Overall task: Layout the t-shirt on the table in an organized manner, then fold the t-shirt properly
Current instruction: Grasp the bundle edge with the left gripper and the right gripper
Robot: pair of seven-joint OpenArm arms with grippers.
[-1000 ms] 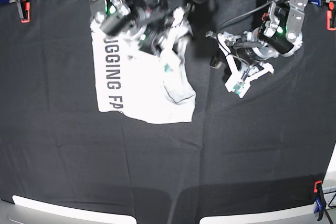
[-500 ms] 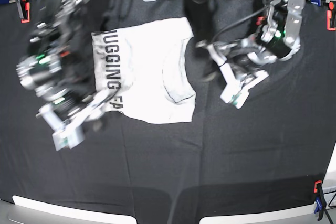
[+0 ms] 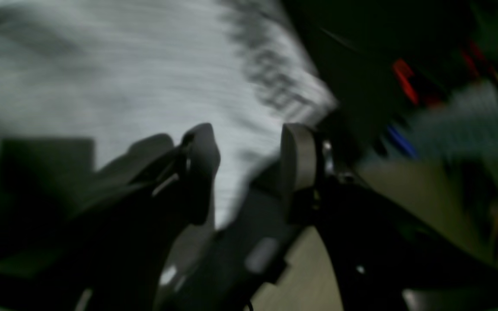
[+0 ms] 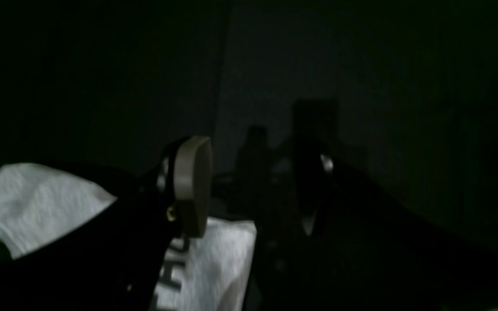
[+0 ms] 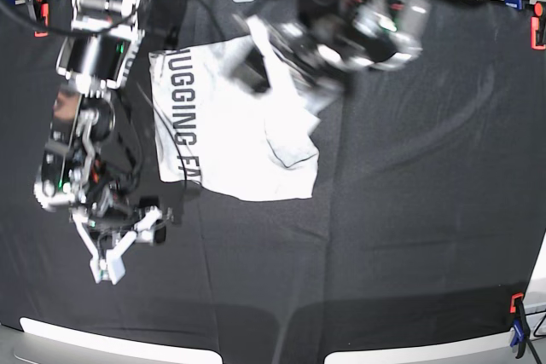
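The table (image 5: 409, 210) carries the t-shirt (image 5: 230, 125), partly folded near its far edge. The left gripper (image 3: 249, 172), jaws parted and empty, hangs over the shirt's far corner, seemingly for the next fold. The right gripper (image 4: 249, 185), likewise apart and empty, waits off the shirt's near lettered corner.

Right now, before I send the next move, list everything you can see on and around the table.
t-shirt: one, light grey with dark lettering, partly folded, upper middle of the table.
table: one, covered in black cloth, fills the base view.
clamps: several, red and blue, at the table's edges and corners.
right gripper: one, white fingers, open and holding nothing, over bare cloth near the shirt's lettered edge.
left gripper: one, open and holding nothing, blurred with motion, above the shirt's far edge.
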